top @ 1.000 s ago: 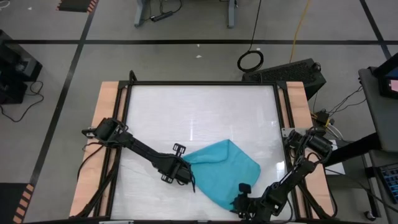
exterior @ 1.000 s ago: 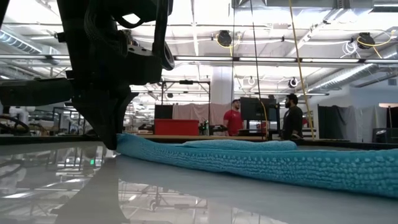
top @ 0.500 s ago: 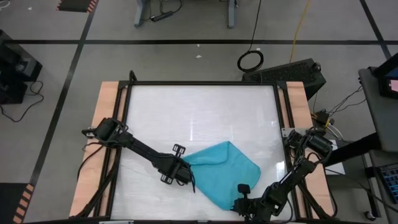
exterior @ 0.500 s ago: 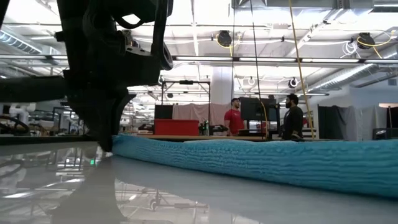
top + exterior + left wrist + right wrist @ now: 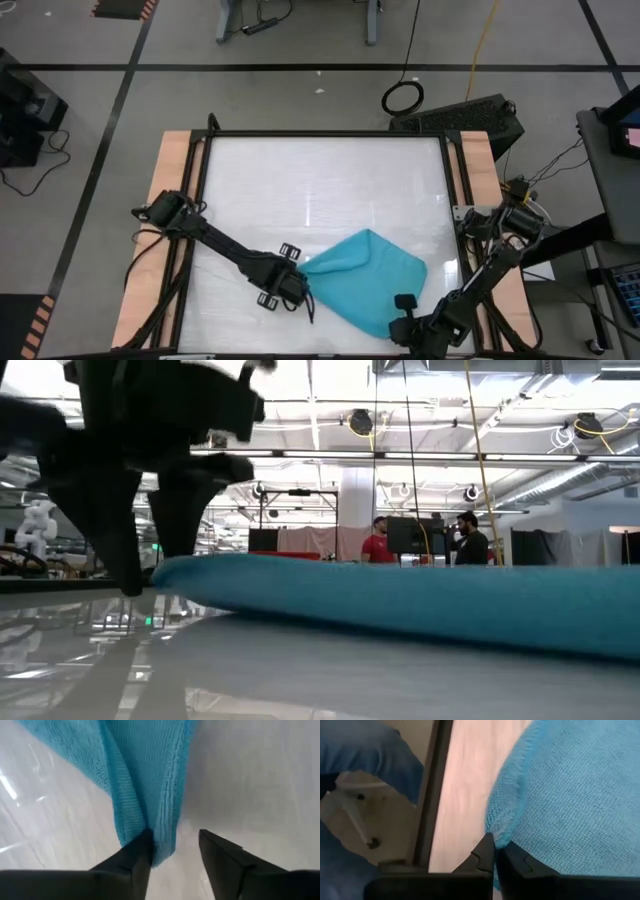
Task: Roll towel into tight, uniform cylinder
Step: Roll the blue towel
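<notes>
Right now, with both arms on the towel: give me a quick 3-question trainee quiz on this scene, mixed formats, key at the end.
1. True or false: the towel is already rolled into a cylinder.
2. Multiple choice: the right pincer is A) open above the towel, B) shut on the towel's edge, C) parked off the table.
3. Short answer: in the left wrist view, how do the left pincer fingers stand at the towel's corner?

Key:
1. False; it lies as a flat folded sheet on the table.
2. B.
3. Apart; the corner lies against one finger, with a gap to the other.
</notes>
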Controlling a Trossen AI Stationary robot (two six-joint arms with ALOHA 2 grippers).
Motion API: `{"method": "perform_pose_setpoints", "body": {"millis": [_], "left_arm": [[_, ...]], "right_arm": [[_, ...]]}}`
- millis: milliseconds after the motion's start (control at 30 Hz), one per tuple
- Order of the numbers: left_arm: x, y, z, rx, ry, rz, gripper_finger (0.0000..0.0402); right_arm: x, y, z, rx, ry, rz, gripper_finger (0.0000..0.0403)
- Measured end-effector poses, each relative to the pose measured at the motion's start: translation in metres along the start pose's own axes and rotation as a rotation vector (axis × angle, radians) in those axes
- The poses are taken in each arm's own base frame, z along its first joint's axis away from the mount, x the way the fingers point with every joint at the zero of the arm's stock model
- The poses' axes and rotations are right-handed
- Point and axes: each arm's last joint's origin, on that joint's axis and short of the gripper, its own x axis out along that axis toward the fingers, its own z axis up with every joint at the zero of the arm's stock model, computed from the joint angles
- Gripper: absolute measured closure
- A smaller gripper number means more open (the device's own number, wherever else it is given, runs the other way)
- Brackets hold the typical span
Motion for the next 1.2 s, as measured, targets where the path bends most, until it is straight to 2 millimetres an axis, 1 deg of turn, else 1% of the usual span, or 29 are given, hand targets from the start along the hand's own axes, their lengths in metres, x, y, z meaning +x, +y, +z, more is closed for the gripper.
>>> {"method": "perform_pose_setpoints", "body": {"millis": [67, 200, 367, 467, 600, 667, 833, 933, 1033, 1200], "left_arm": [[-0.002, -0.001, 0.002, 0.009, -0.009, 0.012, 0.0220], [-0.005, -0.001, 0.005, 0.017, -0.033, 0.068, 0.0218], [-0.005, 0.003, 0.006, 0.012, -0.054, 0.211, 0.0218], [-0.005, 0.003, 0.006, 0.032, -0.052, 0.229, 0.0223], [-0.006, 0.006, 0.006, 0.030, -0.054, 0.340, 0.0255], [-0.007, 0.008, 0.006, 0.028, -0.057, 0.413, 0.0278], [-0.008, 0.011, 0.006, 0.026, -0.057, 0.511, 0.0341], [-0.009, 0.013, 0.007, 0.022, -0.065, 0.583, 0.0372], [-0.009, 0.013, 0.007, 0.026, -0.067, 0.599, 0.0387], [-0.010, 0.013, 0.010, 0.036, -0.091, 0.598, 0.0390]], "right_arm": [[-0.006, -0.001, 0.000, 0.000, 0.006, -0.004, 0.0402], [-0.011, -0.001, 0.002, 0.002, 0.002, -0.001, 0.0402], [-0.012, -0.001, 0.003, 0.003, -0.005, 0.001, 0.0403], [-0.012, -0.001, 0.003, 0.018, -0.005, 0.000, 0.0403], [-0.013, 0.000, 0.002, 0.022, -0.005, 0.002, 0.0403], [-0.013, 0.000, 0.001, 0.026, -0.006, 0.002, 0.0403], [-0.014, 0.002, -0.001, 0.042, -0.005, 0.007, 0.0403], [-0.015, 0.004, -0.003, 0.050, -0.005, 0.009, 0.0403], [-0.015, 0.004, -0.004, 0.055, -0.009, 0.009, 0.0403], [-0.015, 0.005, -0.004, 0.056, -0.009, 0.018, 0.0402]]}}
